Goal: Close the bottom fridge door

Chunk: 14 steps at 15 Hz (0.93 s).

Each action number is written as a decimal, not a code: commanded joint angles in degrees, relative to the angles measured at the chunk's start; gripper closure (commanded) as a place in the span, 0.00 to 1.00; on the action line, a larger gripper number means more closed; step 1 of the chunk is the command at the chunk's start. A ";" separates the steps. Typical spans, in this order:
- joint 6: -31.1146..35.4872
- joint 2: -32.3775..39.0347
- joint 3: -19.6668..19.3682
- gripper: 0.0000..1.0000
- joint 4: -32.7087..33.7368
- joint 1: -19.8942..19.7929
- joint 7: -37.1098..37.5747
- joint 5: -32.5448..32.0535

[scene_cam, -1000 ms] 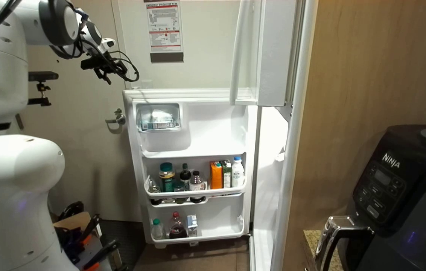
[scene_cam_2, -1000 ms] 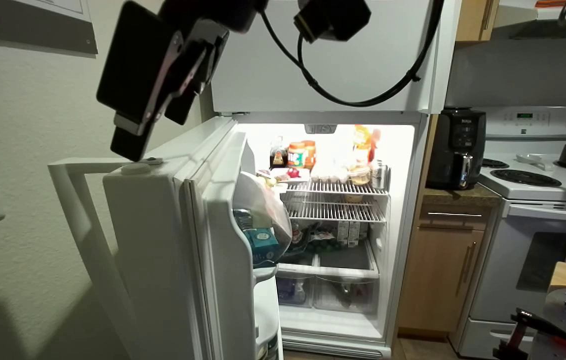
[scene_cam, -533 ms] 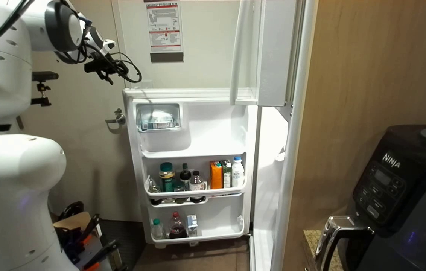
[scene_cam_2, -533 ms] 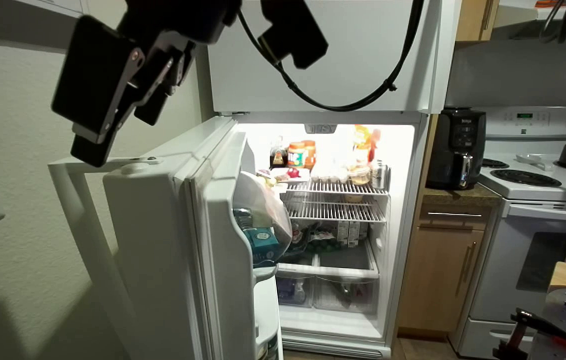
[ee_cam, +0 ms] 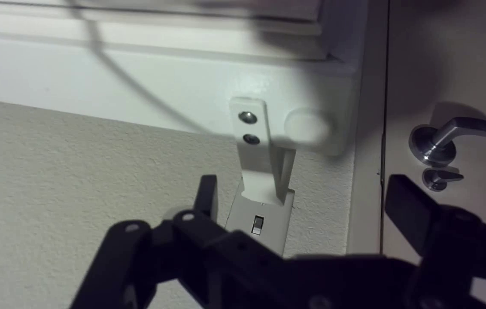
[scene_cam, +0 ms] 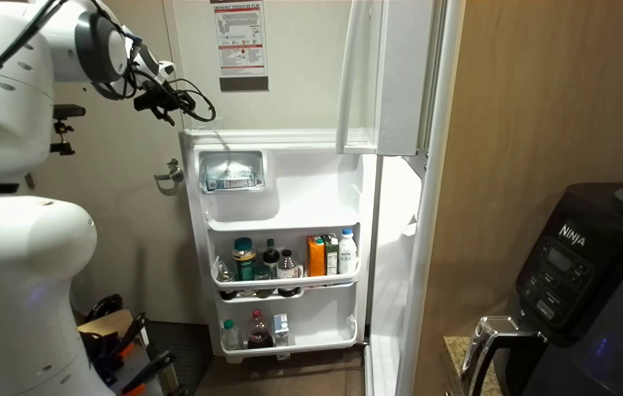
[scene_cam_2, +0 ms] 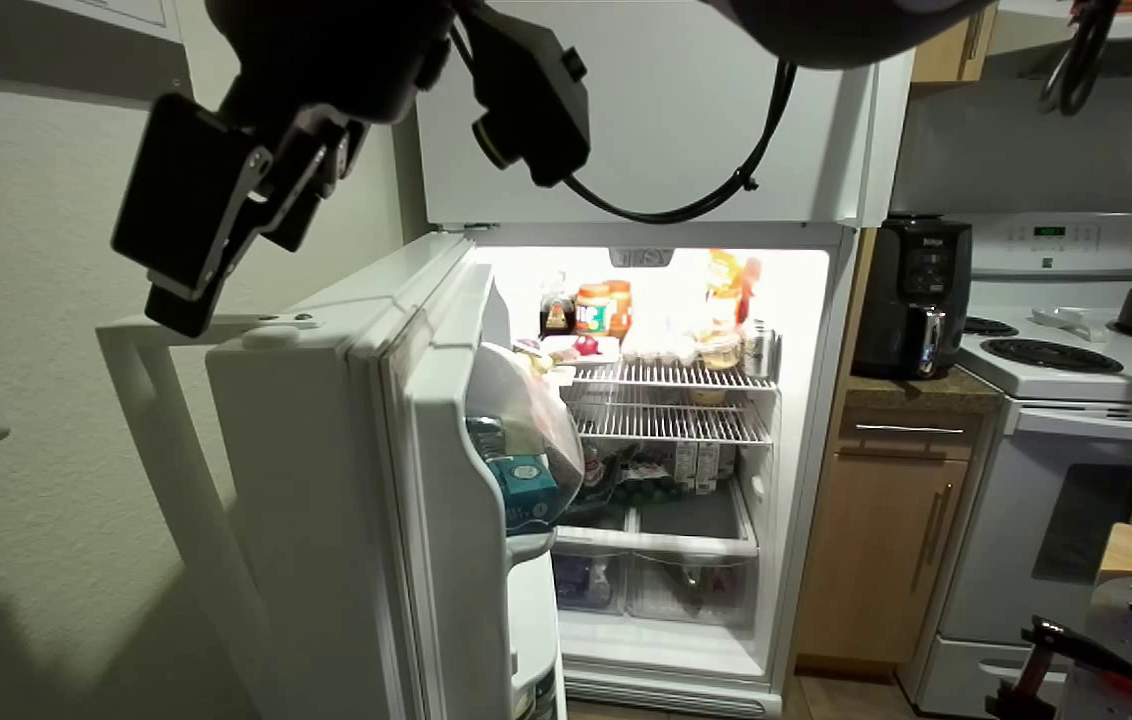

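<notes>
The bottom fridge door (scene_cam: 314, 192) stands wide open, its inner racks of bottles and cartons showing in an exterior view. In an exterior view its edge side (scene_cam_2: 301, 500) and its white handle (scene_cam_2: 176, 460) show near the wall. My gripper (scene_cam: 167, 120) is open and empty above the door's free upper corner. In an exterior view the gripper (scene_cam_2: 234, 270) has one fingertip overlapping the handle's top bar; I cannot tell if they touch. In the wrist view the handle (ee_cam: 253, 161) shows between the spread fingers of the gripper (ee_cam: 301, 184), below the door's top edge (ee_cam: 97, 81).
The textured wall (scene_cam_2: 56, 300) with a switch plate (ee_cam: 262, 219) is close behind the handle. A room door with a metal lever (ee_cam: 466, 133) is beside it. The upper fridge door (scene_cam: 399, 77) hangs above. An air fryer (scene_cam_2: 914, 300) stands on the counter.
My gripper has moved right and slightly down in an exterior view, and left toward the handle in an exterior view. The fridge door has not moved. The gripper stays open.
</notes>
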 commanded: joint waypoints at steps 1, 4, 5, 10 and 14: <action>1.94 1.39 -0.70 0.00 1.73 0.29 -0.03 -1.68; 3.19 2.38 -0.47 0.00 2.56 0.38 -0.42 -1.22; 3.03 2.85 -0.09 0.00 3.00 0.29 -0.89 -0.42; 3.47 4.68 0.37 0.00 3.73 0.62 -1.33 -0.18; 3.53 6.31 0.37 0.00 4.67 0.57 -1.56 -0.09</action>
